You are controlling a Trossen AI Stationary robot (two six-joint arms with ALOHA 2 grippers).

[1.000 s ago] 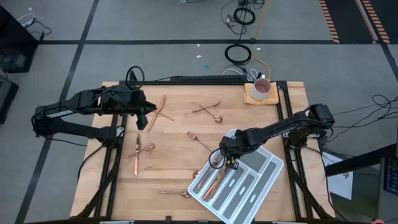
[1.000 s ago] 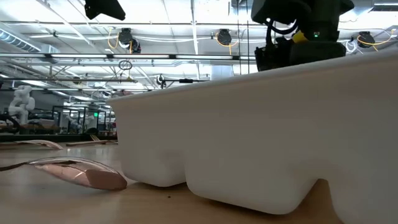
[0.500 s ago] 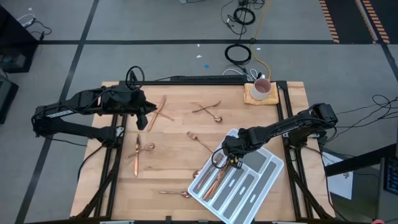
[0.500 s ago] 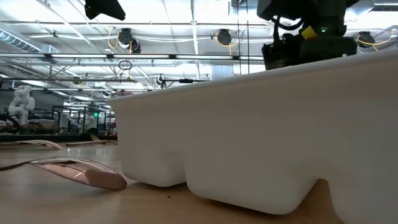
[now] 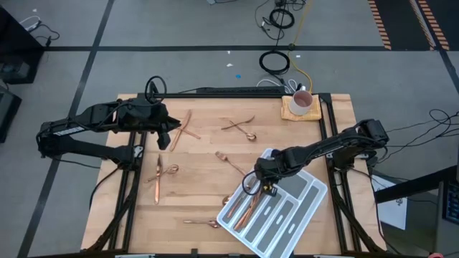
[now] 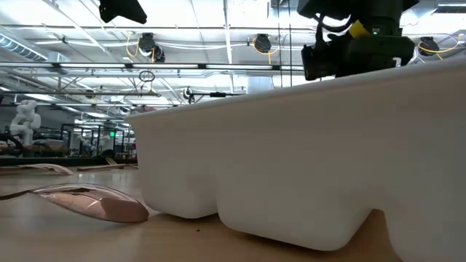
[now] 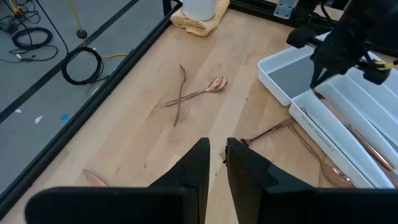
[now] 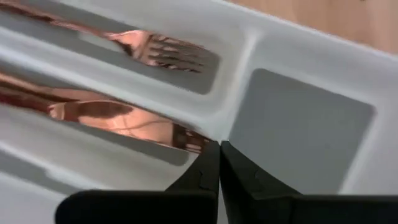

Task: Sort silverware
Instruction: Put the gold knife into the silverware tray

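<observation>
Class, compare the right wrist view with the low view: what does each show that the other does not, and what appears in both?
Only the right wrist view shows inside the compartments: a fork in one slot, a knife in the next, and the shut right gripper just above them. Only the low view shows a spoon lying on the table outside, and the room behind. Both show the white tray.
</observation>
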